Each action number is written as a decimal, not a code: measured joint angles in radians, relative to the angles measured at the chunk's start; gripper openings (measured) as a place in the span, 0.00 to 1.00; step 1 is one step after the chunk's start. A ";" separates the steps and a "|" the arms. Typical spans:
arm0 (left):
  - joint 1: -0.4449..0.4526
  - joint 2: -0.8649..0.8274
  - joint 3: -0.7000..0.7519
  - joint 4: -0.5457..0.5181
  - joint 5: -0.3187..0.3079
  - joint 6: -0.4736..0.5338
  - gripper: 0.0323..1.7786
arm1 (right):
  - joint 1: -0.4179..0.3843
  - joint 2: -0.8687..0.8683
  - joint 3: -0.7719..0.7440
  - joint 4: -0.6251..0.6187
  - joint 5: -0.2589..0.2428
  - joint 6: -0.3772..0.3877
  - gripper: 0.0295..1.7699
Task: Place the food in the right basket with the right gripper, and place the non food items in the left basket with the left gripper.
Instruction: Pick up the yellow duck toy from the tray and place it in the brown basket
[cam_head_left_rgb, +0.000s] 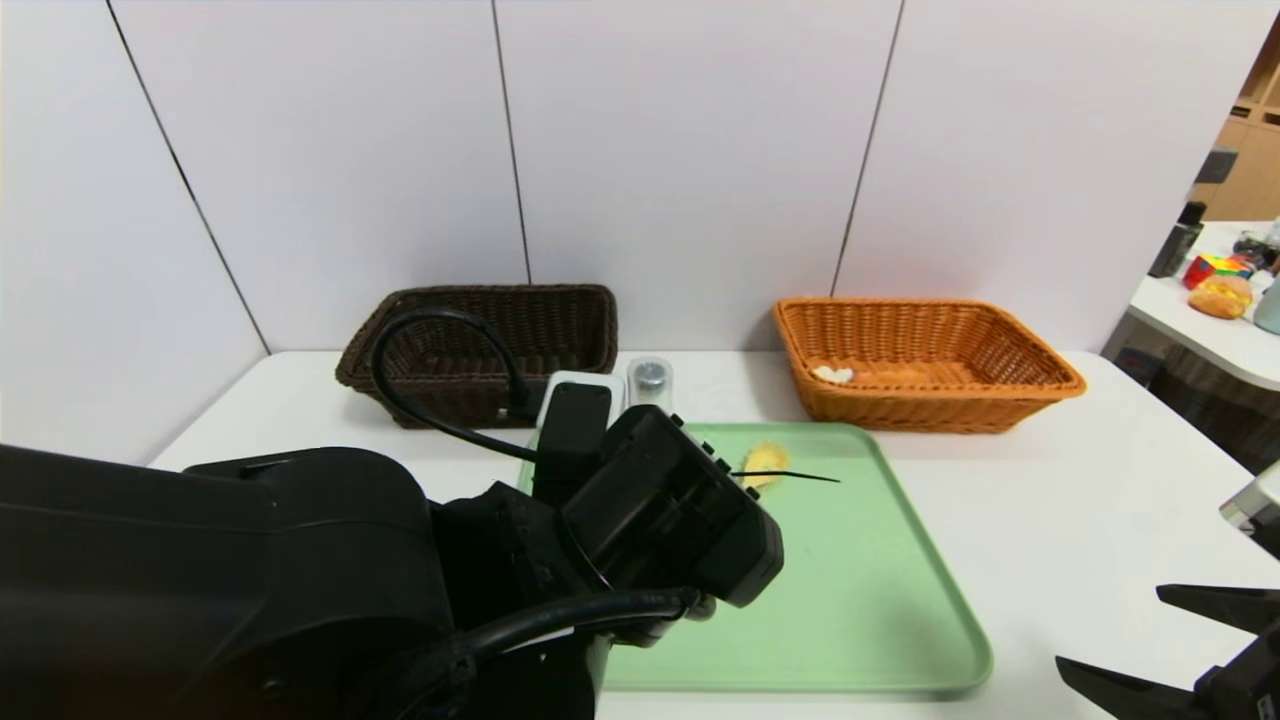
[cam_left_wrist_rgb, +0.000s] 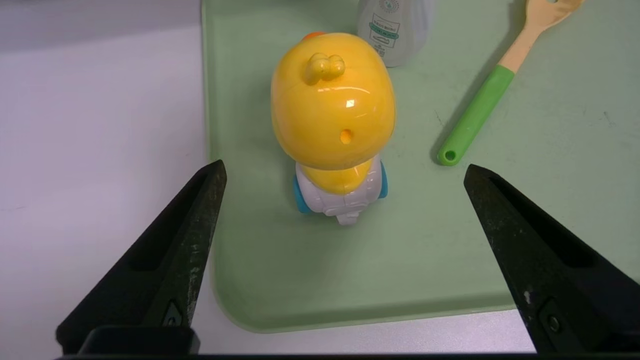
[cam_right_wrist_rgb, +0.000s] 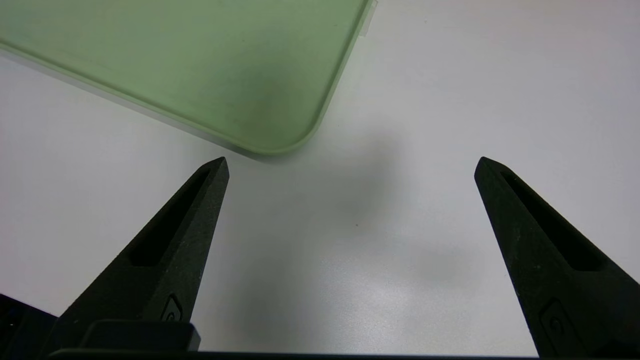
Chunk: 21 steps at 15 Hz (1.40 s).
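A yellow duck toy (cam_left_wrist_rgb: 332, 105) on a white and blue base stands upright near a corner of the green tray (cam_left_wrist_rgb: 400, 260). My left gripper (cam_left_wrist_rgb: 344, 165) hangs open just short of it, one finger on either side, touching nothing. On the tray beyond the toy are a grey bottle (cam_left_wrist_rgb: 395, 30) and a wooden spatula with a green handle (cam_left_wrist_rgb: 475, 115). The dark brown left basket (cam_head_left_rgb: 480, 345) and the orange right basket (cam_head_left_rgb: 925, 365) stand at the back of the table. My right gripper (cam_right_wrist_rgb: 351, 160) is open over bare table beside the tray's corner (cam_right_wrist_rgb: 280, 125).
My left arm (cam_head_left_rgb: 660, 500) hides the tray's left half in the head view. A small white item (cam_head_left_rgb: 833, 374) lies in the orange basket. A clear jar (cam_head_left_rgb: 650, 380) stands between the baskets. A side table (cam_head_left_rgb: 1215, 330) with oddments is at the far right.
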 joint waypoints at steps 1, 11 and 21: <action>0.000 0.002 0.002 0.000 0.001 -0.004 0.95 | 0.000 0.000 0.000 0.000 0.001 0.000 0.96; 0.037 0.042 0.001 -0.001 0.019 -0.040 0.95 | 0.000 -0.006 0.006 0.000 0.000 0.001 0.96; 0.099 0.113 0.000 -0.053 0.033 -0.051 0.95 | 0.000 -0.017 0.019 0.000 0.003 -0.001 0.96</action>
